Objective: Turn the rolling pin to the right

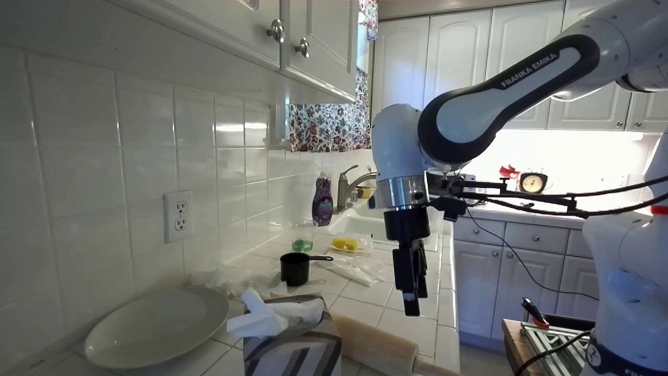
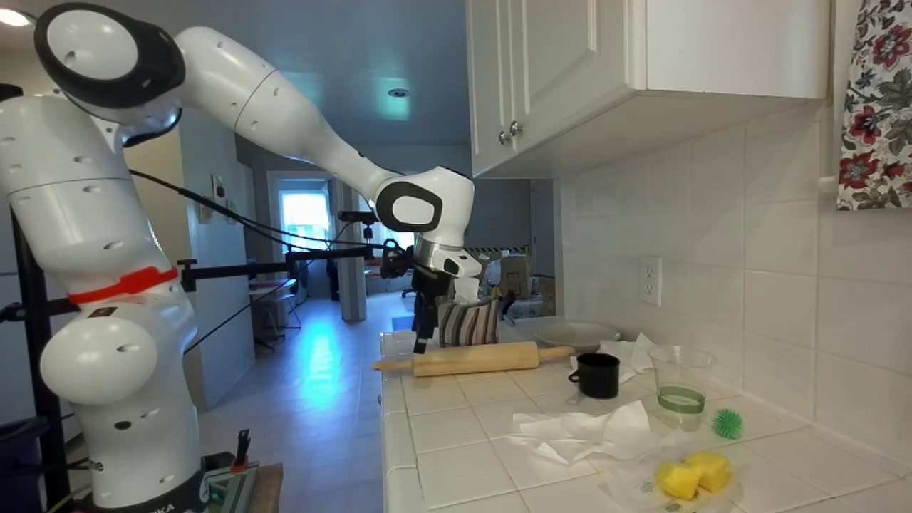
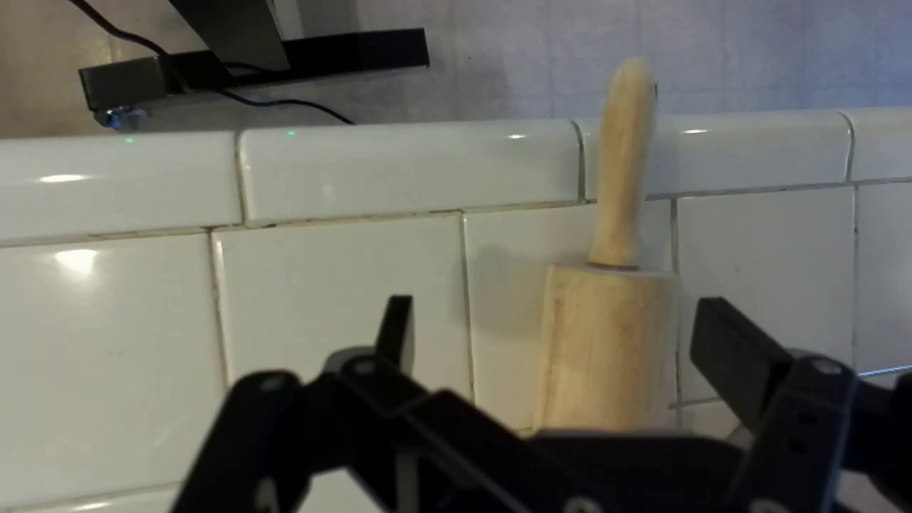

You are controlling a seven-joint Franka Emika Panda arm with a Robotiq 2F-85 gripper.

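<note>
The rolling pin (image 3: 613, 342) is of smooth wood, rather matt, with faint grain. The bench (image 3: 121, 342) has a tiled, glossy surface. The faucet (image 1: 343, 193) looks like metal, the curtain (image 1: 329, 128) is cloth, and the crumpled sheet (image 2: 613, 429) seems to be paper.

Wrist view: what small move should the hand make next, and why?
I'd probably lower the open hand slightly toward the wooden rolling pin: in the wrist view it shows between the spread fingers, not yet gripped, and in an exterior view the fingertips appear higher than it.
</note>
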